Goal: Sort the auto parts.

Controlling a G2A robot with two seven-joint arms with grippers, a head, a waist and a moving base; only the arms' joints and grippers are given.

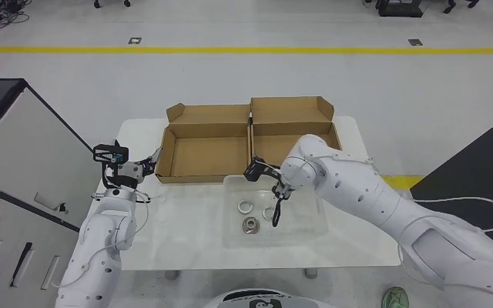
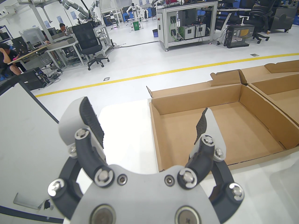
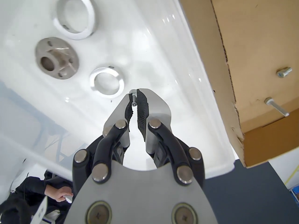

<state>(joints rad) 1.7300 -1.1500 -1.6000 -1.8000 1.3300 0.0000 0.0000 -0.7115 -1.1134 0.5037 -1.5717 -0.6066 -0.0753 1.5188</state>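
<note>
While the right gripper (image 3: pixel 134 98) is pinching a small bolt (image 3: pixel 133 95) over the white tray (image 3: pixel 186 47), 2 rings (image 3: pixel 73 12) and 1 flange (image 3: pixel 56 58) are lying in that tray. 2 more bolts (image 3: pixel 276 107) are resting in the right cardboard box (image 3: pixel 257 24). The left gripper (image 2: pixel 144 110) is hanging spread wide beside the left box (image 2: pixel 210 129).

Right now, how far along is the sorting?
Done: two bolts lie in a cardboard box. In hand: the right tool is shut on a third bolt over the white tray. Left: two rings and a flange in that tray; the left tool is open beside an empty box.
</note>
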